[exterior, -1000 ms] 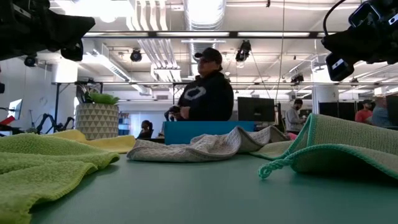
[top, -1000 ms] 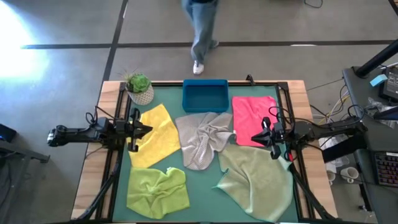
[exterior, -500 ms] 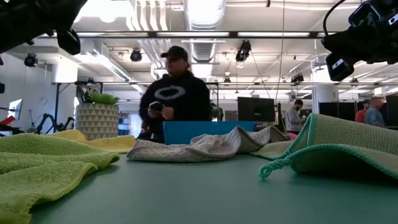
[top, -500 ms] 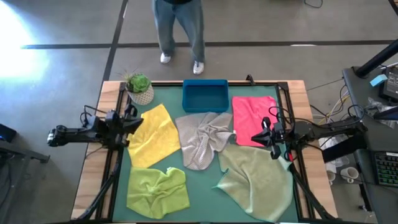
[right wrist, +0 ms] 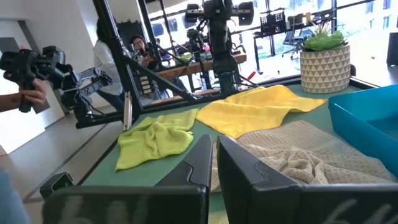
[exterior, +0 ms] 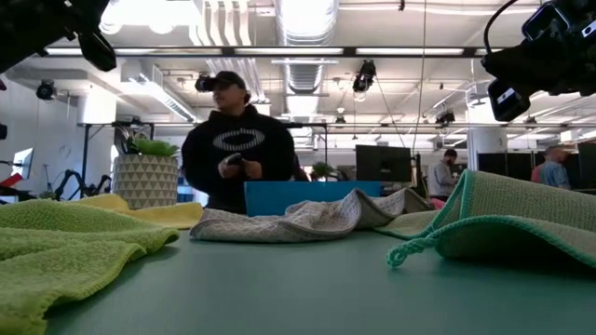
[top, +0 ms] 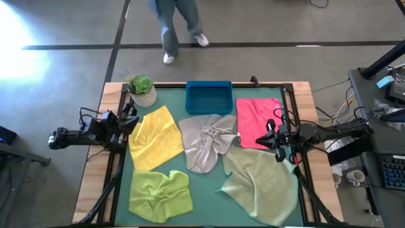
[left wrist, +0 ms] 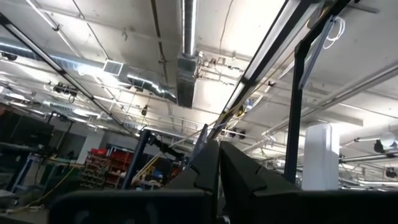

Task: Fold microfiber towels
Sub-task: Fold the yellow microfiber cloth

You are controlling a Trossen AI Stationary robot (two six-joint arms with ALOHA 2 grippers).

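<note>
Change: your left gripper (top: 131, 118) has pulled back off the yellow towel (top: 155, 137) toward the table's left edge and tipped upward, and the person (exterior: 235, 160) behind the table has walked left; your right arm has not shifted.
Left gripper: fingers (left wrist: 239, 177) pressed together, holding nothing, aimed at the ceiling in its wrist view.
Right gripper (top: 271, 134): fingers (right wrist: 239, 165) closed, empty, hovering at the edge of the pink towel (top: 256, 119), above where it meets the sage towel (top: 262, 183).
Yellow towel: you see it spread flat at the left, below the potted plant (top: 142, 90).
Grey towel (top: 205, 144): rumpled at the centre, just in front of the blue tray (top: 208, 98).
Pink towel: flat, right of the tray.
Lime towel (top: 161, 195): crumpled at the near left corner.
Sage towel: largest, lying at the near right, one edge folded up in the low view.
Table (top: 209, 206): green mat, all five towels unfolded on it.
</note>
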